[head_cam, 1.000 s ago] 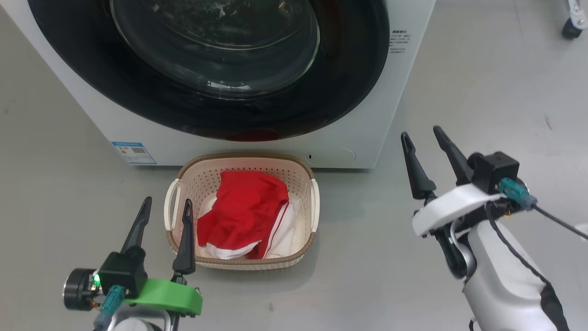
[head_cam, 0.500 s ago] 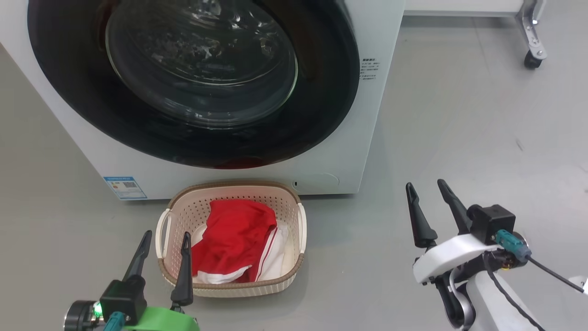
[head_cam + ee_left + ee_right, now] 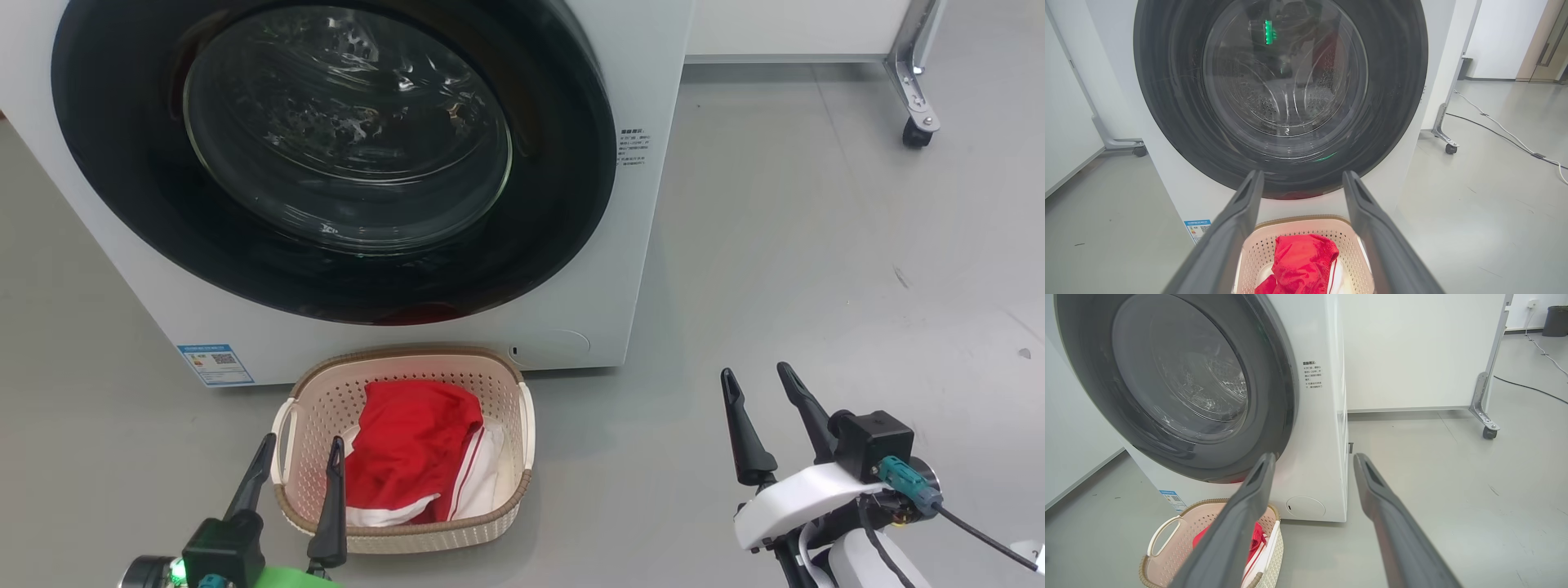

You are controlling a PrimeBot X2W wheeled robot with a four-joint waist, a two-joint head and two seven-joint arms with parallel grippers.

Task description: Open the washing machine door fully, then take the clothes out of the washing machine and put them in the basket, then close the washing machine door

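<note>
**Door shut, clothes in the basket, both end effectors spread with nothing in them.**

I see the door [image 3: 343, 139], a wide glossy black ring around a bulging clear glass bowl, lying flush on the boxy white machine [image 3: 653, 204]; the left wrist view shows the perforated metal drum [image 3: 1286, 102] through the glass. The clothes [image 3: 408, 441], soft red fabric with white panels and thin white stripes, lie crumpled in the cream hole-punched plastic basket [image 3: 400, 355] with its brown woven-look rim, on the smooth grey floor [image 3: 816, 286] just before the machine. My left end effector [image 3: 300, 445] shows at the basket's near left corner, my right end effector [image 3: 754, 374] well off to the right; each has its long, dark, tapered fingers apart.
</note>
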